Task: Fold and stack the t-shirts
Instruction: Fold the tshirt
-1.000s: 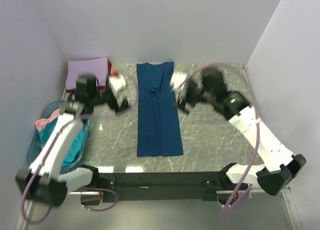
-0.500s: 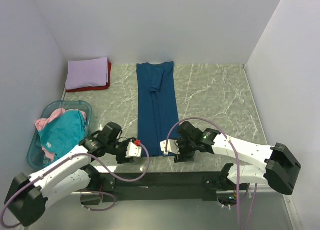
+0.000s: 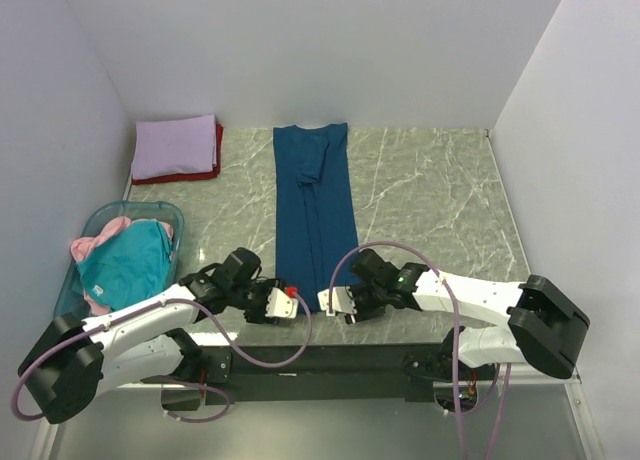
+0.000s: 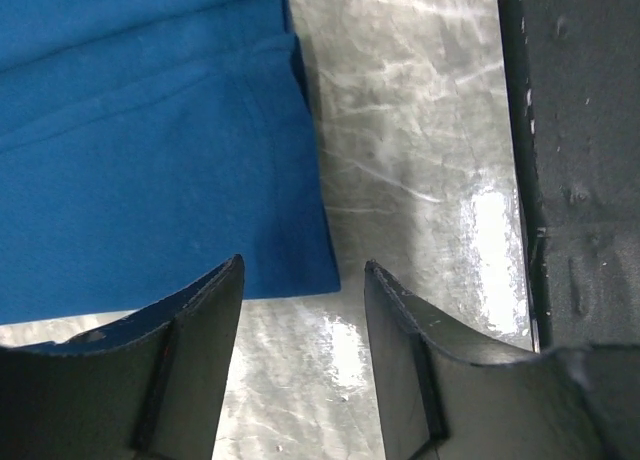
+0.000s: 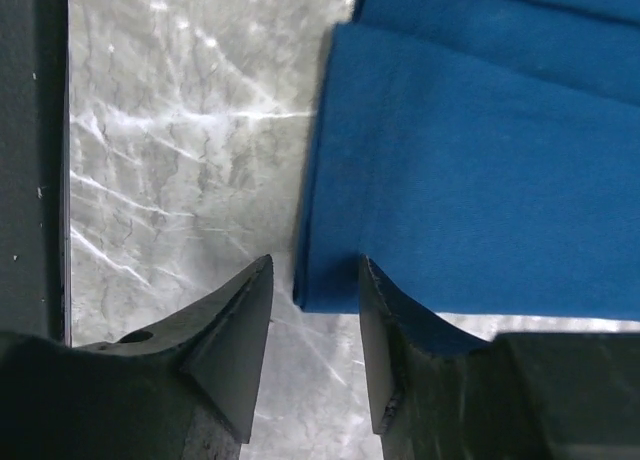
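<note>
Alignment is governing the coming move: the dark blue t-shirt (image 3: pixel 315 220) is lying as a long narrow strip down the middle of the worktop (image 3: pixel 430 210). Its long axis is running straight from the far wall, where the collar is, to the near edge, where the hem is.

Both arms are reaching inward along that near edge and facing each other across the hem. The left claw (image 3: pixel 283 303) is waiting at the hem's left corner and the right claw (image 3: pixel 332 300) at its right corner, so each arm is nearer its own corner and neither needs to cross over.

In the left wrist view the fingers (image 4: pixel 190 360) are standing apart, and the blue corner is showing in the gap between their tips. In the right wrist view the fingers (image 5: pixel 230 350) are likewise spread, and the other corner is sitting between them. Neither claw is gripping anything yet. Whether the lower fingers are already touching the cloth cannot be told.

Judging from this, the next step is likely a pinch at both corners. The hem would then be carried away from the bases, along the strip's length toward the collar, which would halve the shirt.

Elsewhere, a lavender t-shirt (image 3: pixel 177 146) is resting folded on a red t-shirt (image 3: pixel 176 178) at the far left corner. A teal t-shirt (image 3: pixel 125 265) and a pink t-shirt (image 3: pixel 90 245) are waiting in the basket (image 3: pixel 65 292) on the left.
</note>
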Available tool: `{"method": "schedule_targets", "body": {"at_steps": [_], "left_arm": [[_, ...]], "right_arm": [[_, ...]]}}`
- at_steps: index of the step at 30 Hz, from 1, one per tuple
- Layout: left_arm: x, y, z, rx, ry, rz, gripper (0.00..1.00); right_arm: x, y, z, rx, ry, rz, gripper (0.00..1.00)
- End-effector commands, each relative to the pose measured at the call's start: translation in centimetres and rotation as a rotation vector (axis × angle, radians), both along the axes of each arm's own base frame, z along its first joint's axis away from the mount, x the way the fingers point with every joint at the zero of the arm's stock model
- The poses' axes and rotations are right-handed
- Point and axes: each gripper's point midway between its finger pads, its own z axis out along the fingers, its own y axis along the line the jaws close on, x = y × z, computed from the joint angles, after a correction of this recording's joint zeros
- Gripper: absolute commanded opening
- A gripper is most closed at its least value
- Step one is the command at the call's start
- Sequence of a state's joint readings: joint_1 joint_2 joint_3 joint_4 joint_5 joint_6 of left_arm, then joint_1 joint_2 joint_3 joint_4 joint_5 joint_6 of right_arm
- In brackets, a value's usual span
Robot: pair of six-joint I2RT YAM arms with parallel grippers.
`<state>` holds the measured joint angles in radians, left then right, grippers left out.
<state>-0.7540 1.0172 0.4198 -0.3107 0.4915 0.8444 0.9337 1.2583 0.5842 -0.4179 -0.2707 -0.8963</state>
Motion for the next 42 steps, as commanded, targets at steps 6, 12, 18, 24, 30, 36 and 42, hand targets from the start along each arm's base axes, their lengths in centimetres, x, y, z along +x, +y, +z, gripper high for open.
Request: {"method": "schedule_targets", "body": {"at_steps": [6, 12, 18, 24, 30, 36, 42], "left_arm": [[0.0, 0.5, -2.0, 0.054, -0.026, -0.025, 0.57], [0.0, 1.1, -3.2, 0.109, -0.005, -0.014, 0.50], [-0.1, 1.4, -3.8, 0.154, 0.032, -0.015, 0.25], [-0.8, 0.7, -1.7, 0.133, 0.090, -0.033, 0.03], [-3.1, 0.1, 1.6, 0.076, 0.165, -0.061, 0.00], [-1.1, 0.1, 3.5, 0.033, 0.110, 0.009, 0.00], [5.1, 0.7, 5.9, -0.008, 0.024, 0.096, 0.00]], "right_arm": [[0.4, -0.6, -1.9, -0.057, -0.027, 0.028, 0.45], [0.4, -1.1, -2.8, -0.104, -0.005, 0.015, 0.33], [0.5, -1.3, -2.9, -0.112, 0.001, -0.027, 0.15], [0.4, -0.3, -0.2, -0.043, 0.013, -0.080, 0.03], [-0.7, 0.5, 3.9, 0.060, 0.026, -0.099, 0.00], [0.6, 1.0, 5.5, 0.090, -0.016, -0.095, 0.00], [5.8, 1.2, 7.5, 0.106, -0.093, -0.126, 0.00]]}}
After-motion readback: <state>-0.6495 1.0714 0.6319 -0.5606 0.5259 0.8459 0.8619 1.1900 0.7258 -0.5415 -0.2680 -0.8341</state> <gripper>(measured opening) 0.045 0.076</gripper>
